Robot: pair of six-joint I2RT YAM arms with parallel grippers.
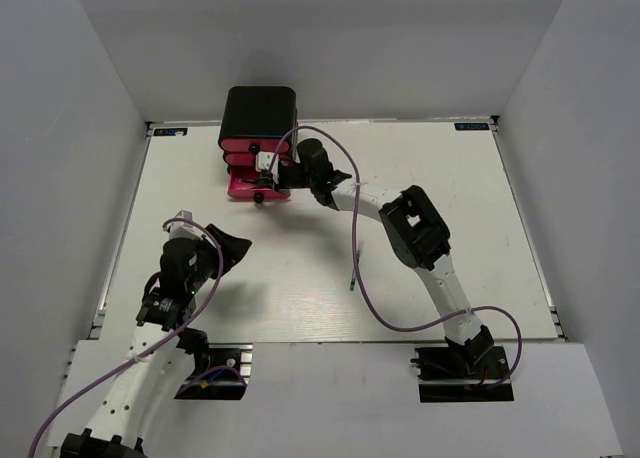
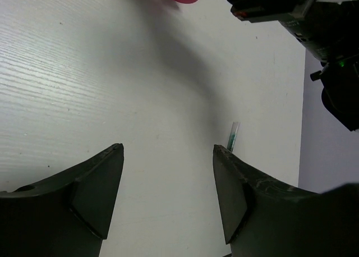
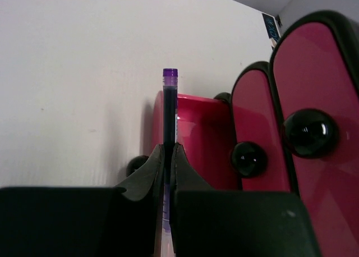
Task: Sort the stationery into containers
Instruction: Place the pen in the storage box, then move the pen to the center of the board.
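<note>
The black cabinet [image 1: 259,108] with pink drawers [image 1: 240,158] stands at the far middle-left of the table. Its lowest drawer [image 1: 243,186] is pulled out. My right gripper [image 1: 270,168] is shut on a thin dark pen with a purple end [image 3: 169,108], held over the open drawer [image 3: 199,139]. Two shut drawers with black knobs [image 3: 307,132] show to the right in the right wrist view. My left gripper [image 2: 168,156] is open and empty above the table. A thin green-and-clear pen [image 1: 354,275] lies mid-table; it also shows in the left wrist view [image 2: 232,136].
Grey walls enclose the white table [image 1: 460,208]. The right arm [image 1: 415,228] stretches across the middle toward the cabinet. The left arm [image 1: 185,268] sits at the near left.
</note>
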